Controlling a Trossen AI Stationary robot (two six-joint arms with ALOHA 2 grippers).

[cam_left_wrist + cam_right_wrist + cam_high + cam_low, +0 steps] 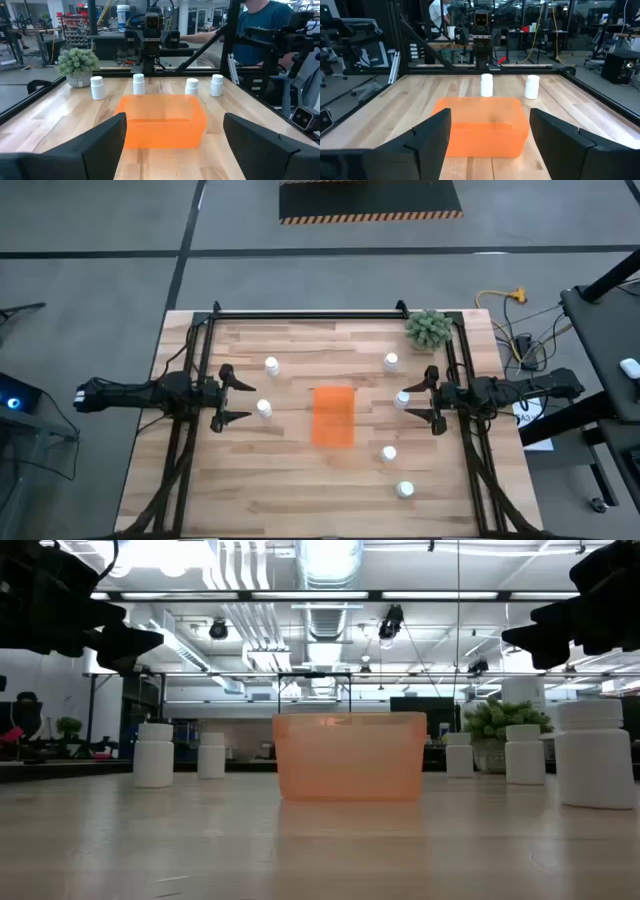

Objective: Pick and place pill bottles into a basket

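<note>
Centrally, the orange basket (333, 416) sits empty on the table (300, 490). Six pill bottles (264, 409) ring it: two toward nine o'clock, four from one to five o'clock. Left gripper (228, 394) at nine and right gripper (418, 409) at three hover with fingers apart, holding nothing.

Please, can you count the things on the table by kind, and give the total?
White pill bottles: 6, at
Orange basket: 1
Green plant: 1
Total: 8
</note>
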